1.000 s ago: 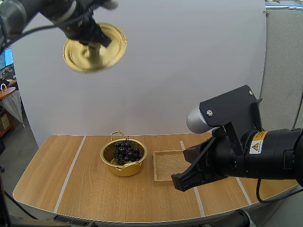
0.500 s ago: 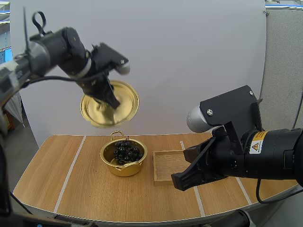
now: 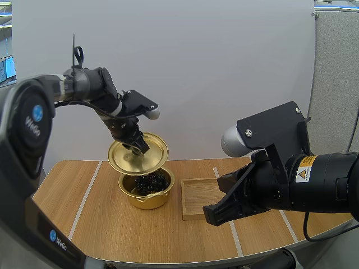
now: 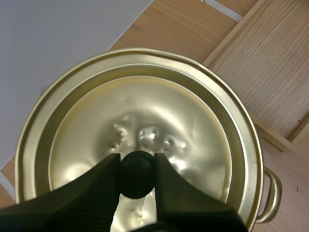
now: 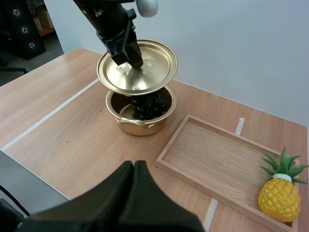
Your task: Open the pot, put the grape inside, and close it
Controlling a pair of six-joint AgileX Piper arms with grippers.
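L gripper (image 4: 137, 163) clamps lid (image 3: 154, 152) by knob (image 4: 137, 178), tilted just over pot (image 3: 147, 197). Grapes (image 3: 150, 181) already in. R gripper (image 5: 133, 165) closed, empty. Remaining: seat lid.

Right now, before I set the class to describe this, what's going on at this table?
The left gripper holds the gold lid by its knob, tilted just above the pot, not yet seated. The grapes already lie inside the pot. The right gripper hangs shut over the near side of the table, close to the wooden tray, holding nothing. A pineapple stands at one end of the tray.
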